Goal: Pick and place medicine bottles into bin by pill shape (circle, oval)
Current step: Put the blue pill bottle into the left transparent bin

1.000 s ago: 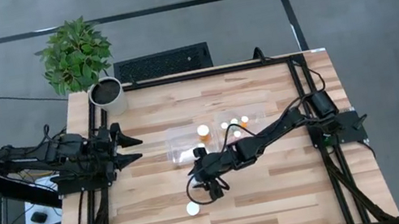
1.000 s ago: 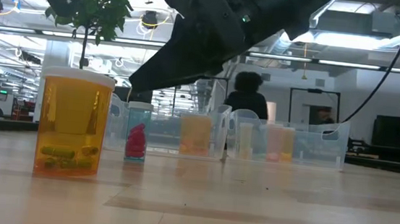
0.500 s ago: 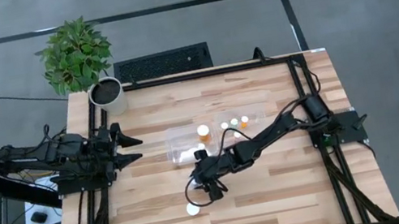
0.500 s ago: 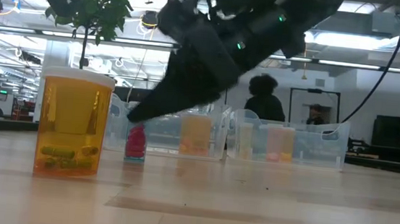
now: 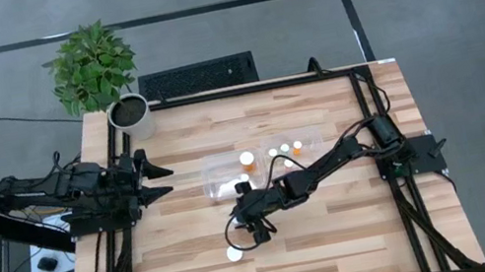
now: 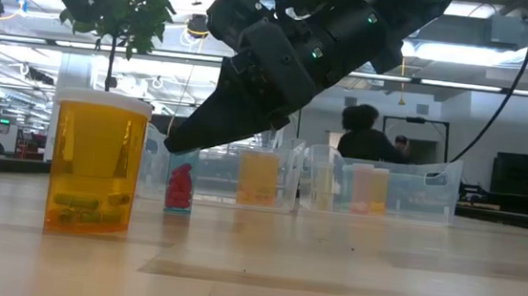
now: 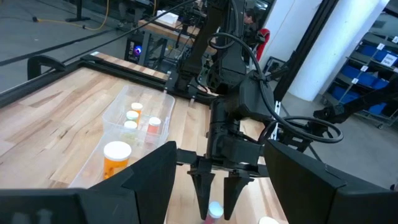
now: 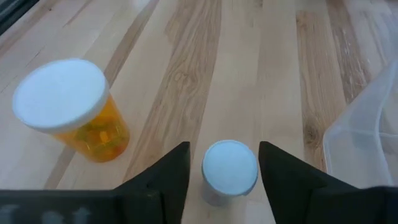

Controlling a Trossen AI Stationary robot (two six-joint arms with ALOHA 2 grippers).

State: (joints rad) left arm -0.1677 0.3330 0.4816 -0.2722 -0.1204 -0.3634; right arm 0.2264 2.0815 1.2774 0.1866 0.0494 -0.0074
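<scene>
White-capped small bottle stands on the table, centred between my right gripper's spread jaws, lined up for pinching. Orange bottle nearby; left gripper parked.

Count on the table
Seven bottles: five in two clear bins, two outside; two arms; one potted plant.

Dark gripper above a small bottle, perhaps red-filled, beside wide orange bottle.
</scene>
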